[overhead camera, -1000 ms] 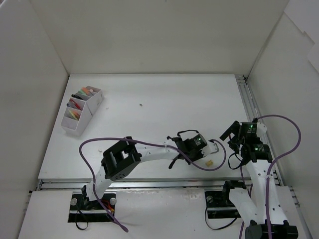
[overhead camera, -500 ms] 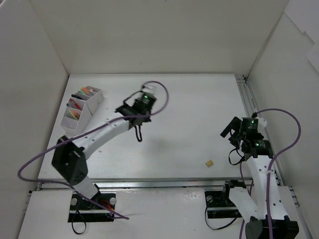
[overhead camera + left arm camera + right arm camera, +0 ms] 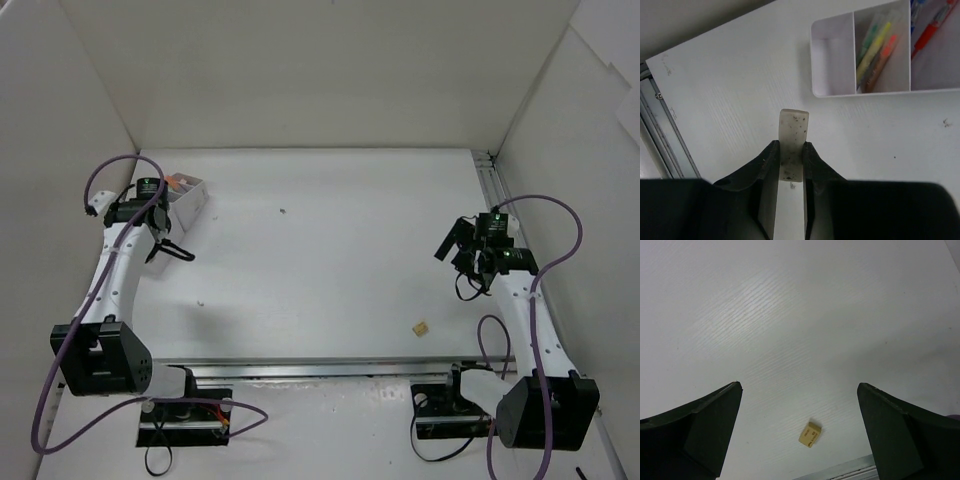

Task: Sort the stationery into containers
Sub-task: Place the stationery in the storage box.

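My left gripper (image 3: pixel 170 250) is shut on a whitish speckled eraser (image 3: pixel 793 140) and holds it above the table, just in front of the white organiser (image 3: pixel 192 196). In the left wrist view the organiser (image 3: pixel 865 93) shows an empty end compartment, a middle one with highlighters (image 3: pixel 879 50), and one with red and blue pens (image 3: pixel 932 25). My right gripper (image 3: pixel 450 247) is open and empty at the right. A small tan eraser (image 3: pixel 421 327) lies on the table near the front edge, and it shows between the right fingers (image 3: pixel 810 434), well below them.
White walls enclose the table on the left, back and right. A metal rail (image 3: pixel 497 200) runs along the right edge and another along the front. A tiny dark speck (image 3: pixel 283 211) lies mid-table.
My left arm has swung from the front middle of the table, beside the tan eraser, to the far left by the organiser. My right gripper has shifted slightly further away.
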You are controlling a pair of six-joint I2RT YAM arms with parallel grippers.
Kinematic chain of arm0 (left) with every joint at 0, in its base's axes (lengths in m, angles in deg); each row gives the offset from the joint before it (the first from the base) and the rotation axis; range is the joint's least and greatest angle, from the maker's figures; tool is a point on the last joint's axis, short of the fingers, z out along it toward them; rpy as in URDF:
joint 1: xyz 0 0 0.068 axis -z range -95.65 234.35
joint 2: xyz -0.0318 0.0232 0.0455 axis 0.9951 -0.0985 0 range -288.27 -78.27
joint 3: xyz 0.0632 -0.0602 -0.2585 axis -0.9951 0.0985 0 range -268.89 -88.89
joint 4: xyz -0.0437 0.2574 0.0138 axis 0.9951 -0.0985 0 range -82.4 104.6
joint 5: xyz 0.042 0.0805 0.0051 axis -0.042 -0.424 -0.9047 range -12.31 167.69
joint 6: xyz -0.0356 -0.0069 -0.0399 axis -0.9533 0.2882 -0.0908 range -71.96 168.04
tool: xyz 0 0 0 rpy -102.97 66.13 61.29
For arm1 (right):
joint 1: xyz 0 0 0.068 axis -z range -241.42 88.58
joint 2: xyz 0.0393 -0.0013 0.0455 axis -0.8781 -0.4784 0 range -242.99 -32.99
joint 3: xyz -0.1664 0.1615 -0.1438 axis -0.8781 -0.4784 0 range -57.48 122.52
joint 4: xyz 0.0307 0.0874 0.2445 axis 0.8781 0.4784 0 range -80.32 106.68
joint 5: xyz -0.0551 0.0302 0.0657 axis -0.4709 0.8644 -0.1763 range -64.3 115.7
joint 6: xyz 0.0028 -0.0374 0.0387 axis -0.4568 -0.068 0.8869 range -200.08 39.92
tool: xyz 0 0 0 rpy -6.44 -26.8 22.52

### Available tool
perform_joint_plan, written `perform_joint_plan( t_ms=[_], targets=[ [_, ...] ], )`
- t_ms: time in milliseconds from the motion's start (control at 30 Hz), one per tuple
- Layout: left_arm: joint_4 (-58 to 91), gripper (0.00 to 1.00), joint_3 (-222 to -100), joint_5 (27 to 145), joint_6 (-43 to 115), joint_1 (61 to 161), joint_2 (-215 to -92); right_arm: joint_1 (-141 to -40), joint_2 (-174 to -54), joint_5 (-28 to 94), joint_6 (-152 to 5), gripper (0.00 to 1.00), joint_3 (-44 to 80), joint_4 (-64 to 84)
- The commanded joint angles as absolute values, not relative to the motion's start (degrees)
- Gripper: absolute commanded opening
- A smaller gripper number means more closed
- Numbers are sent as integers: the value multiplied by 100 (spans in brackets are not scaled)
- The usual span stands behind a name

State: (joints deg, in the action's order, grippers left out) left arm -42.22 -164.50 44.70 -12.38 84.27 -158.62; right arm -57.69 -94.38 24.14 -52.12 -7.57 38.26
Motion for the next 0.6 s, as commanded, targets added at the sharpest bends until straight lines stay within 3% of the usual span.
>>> perform_joint_plan(
  t_ms=[0, 133, 433, 567],
  targets=[
    [-3824, 0, -16430, 4473, -1419, 8049, -15657, -5746, -9557, 2526, -5433, 98, -457, 3552],
    [-2856, 0, -16351, 4763, -918, 7706, -15938, -5737, -9557, 2509, -5486, 98, -475, 3526],
    [-2829, 0, -17141, 4825, -926, 7249, -17071, -5729, -9601, 2342, -5538, 98, -448, 3526],
    [-2821, 12, -17352, 4860, -988, 7195, -17494, -5737, -9619, 2368, -5679, 98, -448, 3552]
  ],
)
